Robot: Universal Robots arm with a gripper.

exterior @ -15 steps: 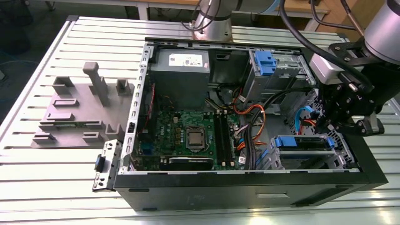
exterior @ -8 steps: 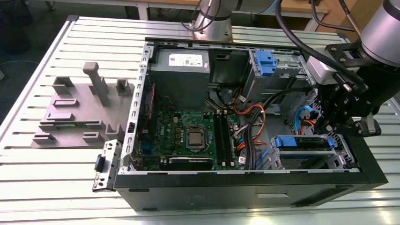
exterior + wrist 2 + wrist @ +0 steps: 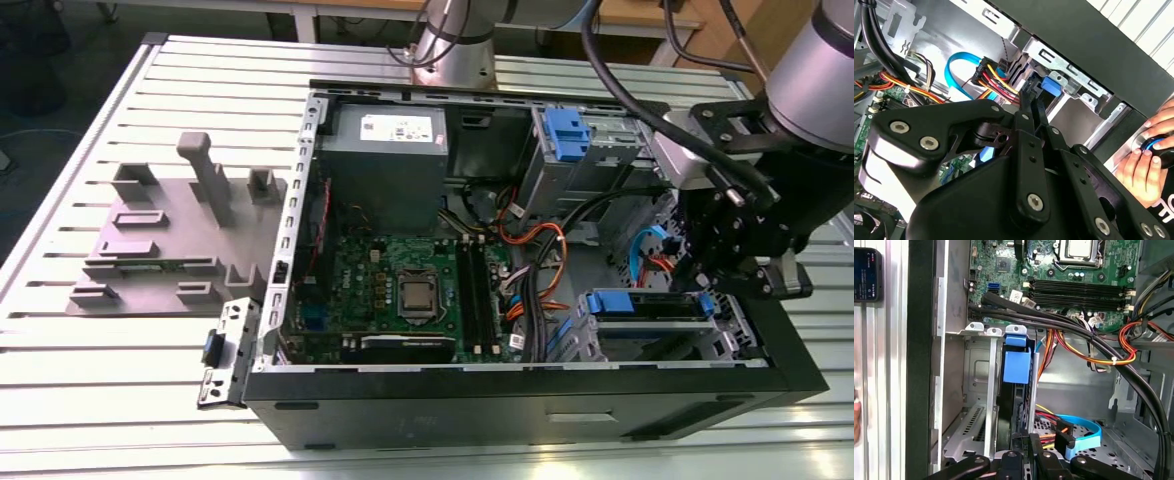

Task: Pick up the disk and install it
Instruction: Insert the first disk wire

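Note:
The disk [image 3: 650, 306] sits in the lower drive cage at the front of the open computer case [image 3: 534, 400], on the exterior view's right. Its blue carrier tab [image 3: 1017, 366] shows in both wrist views, and so does its dark edge [image 3: 1005, 415] between the cage rails. The tab [image 3: 1052, 85] lies just past my fingertips. My gripper [image 3: 1033, 101] is nearly shut, its two black fingers [image 3: 1021, 447] most likely closed on something between them. It hangs over the cage's cable end [image 3: 714, 272]. Whether the tips touch the disk, I cannot tell.
Black, orange and blue cables [image 3: 1089, 347] run beside the cage. The motherboard [image 3: 400, 290] and a grey power supply [image 3: 387, 150] fill the rest of the case. Another blue-tabbed bay [image 3: 566, 135] is behind. A person's hand [image 3: 1149, 155] rests outside the case wall. Grey fixtures [image 3: 174, 230] stand on the table.

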